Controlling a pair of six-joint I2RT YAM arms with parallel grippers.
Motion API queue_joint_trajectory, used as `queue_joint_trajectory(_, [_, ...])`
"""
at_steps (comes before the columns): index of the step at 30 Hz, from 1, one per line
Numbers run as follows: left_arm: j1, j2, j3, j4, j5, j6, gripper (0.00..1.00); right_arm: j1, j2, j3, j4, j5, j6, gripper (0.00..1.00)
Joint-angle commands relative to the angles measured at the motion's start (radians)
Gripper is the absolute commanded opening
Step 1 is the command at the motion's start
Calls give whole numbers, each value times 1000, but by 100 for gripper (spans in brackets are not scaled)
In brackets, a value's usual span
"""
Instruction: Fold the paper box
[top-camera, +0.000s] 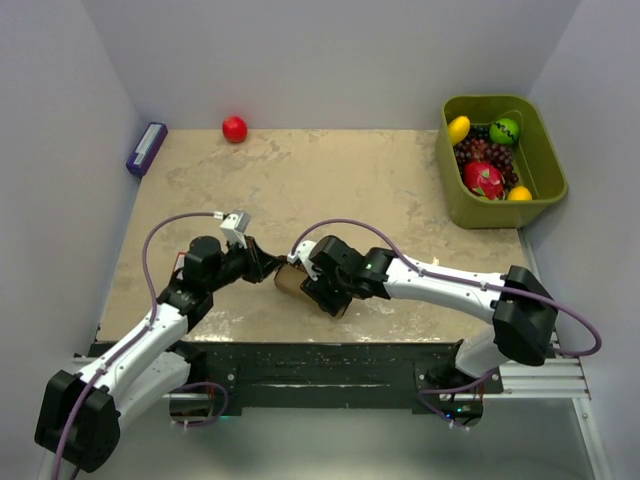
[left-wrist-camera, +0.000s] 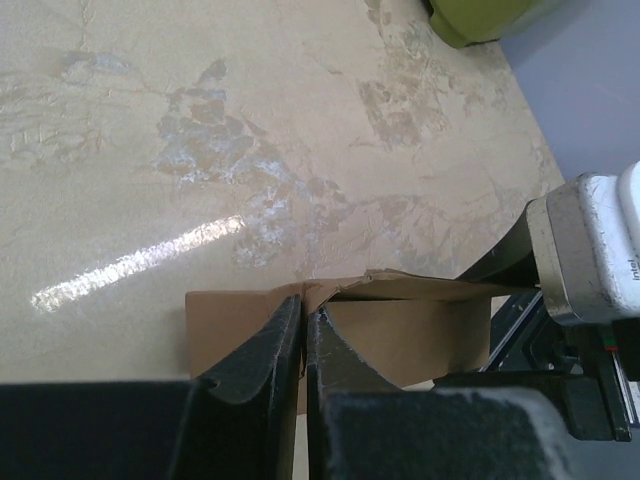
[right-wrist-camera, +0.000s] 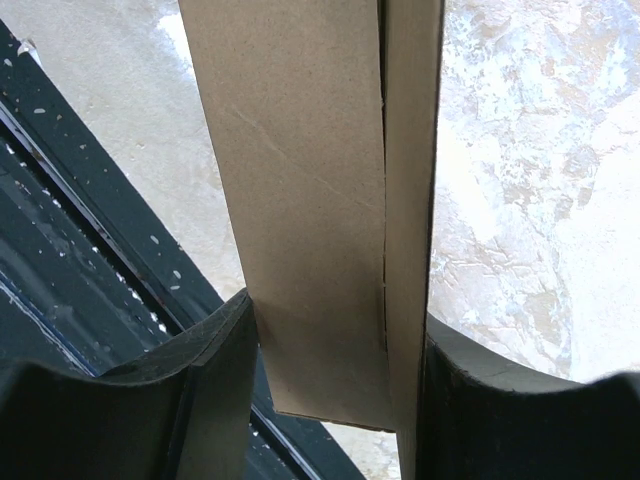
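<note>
The paper box, plain brown cardboard and partly folded, is held between both arms near the table's front edge. My left gripper comes from the left and is shut on a thin wall of the box; in the left wrist view its fingertips pinch the cardboard edge, with an open box cavity to their right. My right gripper comes from the right. It is half open across the width of the box, with one finger on each side.
A green bin of fruit stands at the back right. A red ball-like fruit lies at the back, left of centre, and a small purple box at the back left. The black front rail runs just below the box.
</note>
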Motion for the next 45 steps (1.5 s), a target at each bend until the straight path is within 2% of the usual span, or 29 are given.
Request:
queue_joint_trajectory(1, [-8,-3,-16,18,43,-103,10,-43,41,5,-53,59,27,32])
queue_joint_trajectory(10, [-8,13,11,5,61,-148,10,-66,65,-4,-46,46,14,32])
queue_joint_trajectory(17, [-8,22,48,-103,-75,3,32,-69,50,-8,-41,43,13,32])
queue_joint_trajectory(23, [-8,39,64,-98,-81,56,39,-69,42,-11,-41,36,11,32])
queue_joint_trajectory(27, [-8,48,99,-91,-95,104,54,-70,39,-14,-40,31,10,32])
queue_joint_trajectory(30, [-6,88,157,-103,-101,164,62,-70,41,-14,-41,26,5,31])
queue_joint_trajectory(36, [-5,224,327,-259,-20,337,68,-70,36,-15,-40,8,-4,31])
queue_joint_trajectory(41, [-3,298,373,-339,49,446,74,-70,29,-18,-38,-1,-7,31])
queue_joint_trajectory(45, [-3,323,375,-371,64,497,75,-70,25,-20,-38,-3,-9,31])
